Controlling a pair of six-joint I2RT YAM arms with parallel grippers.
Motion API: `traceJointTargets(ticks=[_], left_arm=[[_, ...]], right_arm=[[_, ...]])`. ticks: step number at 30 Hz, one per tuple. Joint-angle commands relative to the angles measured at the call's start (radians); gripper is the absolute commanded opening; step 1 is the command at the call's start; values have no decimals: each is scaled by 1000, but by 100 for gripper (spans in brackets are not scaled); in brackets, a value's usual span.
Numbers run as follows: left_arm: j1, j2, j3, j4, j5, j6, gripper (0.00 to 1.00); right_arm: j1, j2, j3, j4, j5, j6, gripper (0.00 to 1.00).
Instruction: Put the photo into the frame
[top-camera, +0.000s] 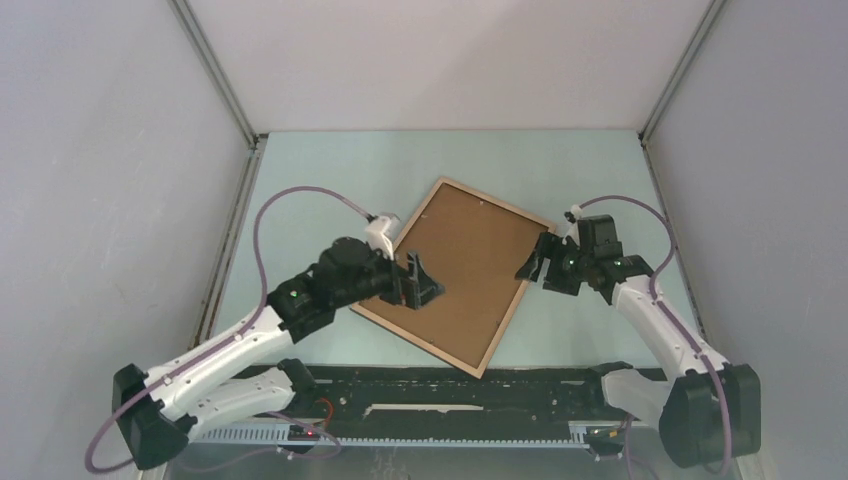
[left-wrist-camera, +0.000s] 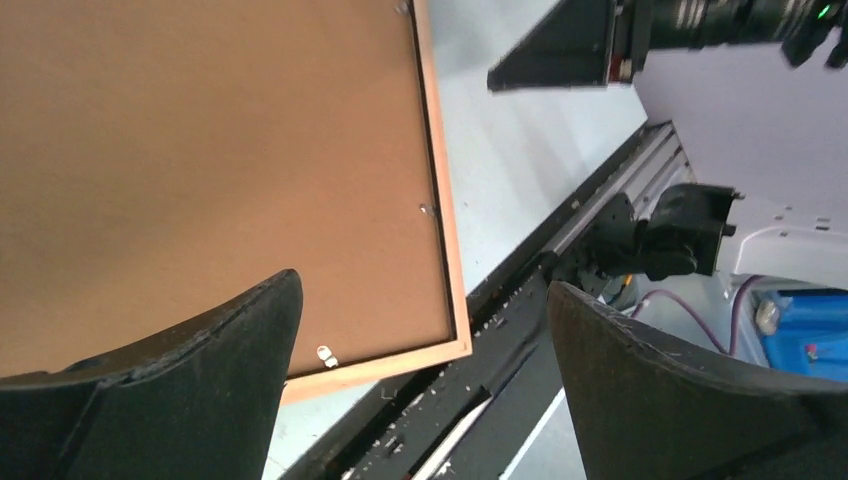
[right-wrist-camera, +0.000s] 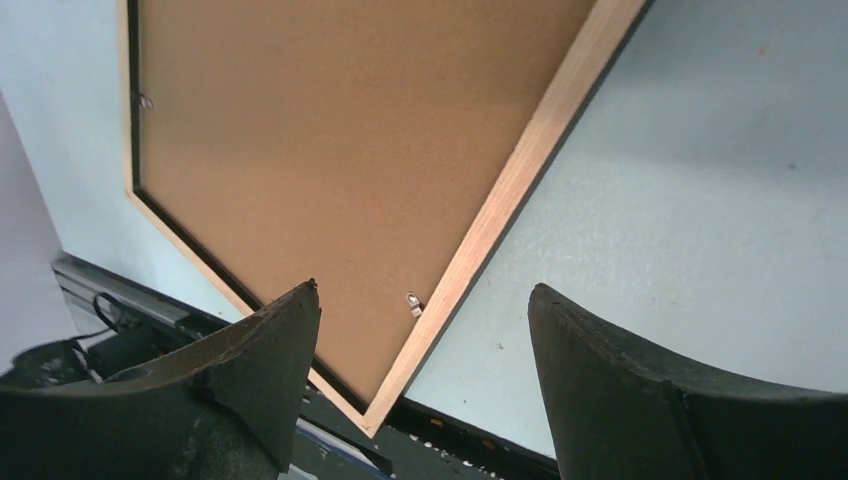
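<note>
My left end effector (top-camera: 420, 280) wide, empty, over backing board (top-camera: 465, 265); right end effector (top-camera: 540, 262) wide beside frame (top-camera: 415, 343). Photo unseen. I'd turn clips (right-wrist-camera: 412, 303) before lifting board.

room: bench (top-camera: 420, 160) open at 12 o'clock beyond the frame (top-camera: 465, 265) | blocked: frame flat at centre, left arm (top-camera: 300, 300) over its 9 o'clock edge, right arm (top-camera: 640, 300) at 3, black rail (top-camera: 450, 395) at 6
</note>
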Motion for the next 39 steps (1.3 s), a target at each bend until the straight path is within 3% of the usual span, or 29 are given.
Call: traceJointTargets(ticks=[1,7,13,24,30,39], left_arm=[[-199,58,14,4,-260,-78,100],[-321,267,101,-44,-354,-214,98],[-371,366,153,-53,-308,-201,99],[-389,232,14,-36,-336,-81,100],[-390,218,2,-33,-322,25,100],[-390,157,-45,-3,-344,98,100]], right_arm=[[-60,-91,-2,-60,28,49,84],[-76,-58,-17,-105,197,171,83],[-13,-48,-75,-21,219,376,81],[133,127,-76,56,255,548,71],[144,211,-61,56,242,588,59],[187,291,-36,43,296,630,52]])
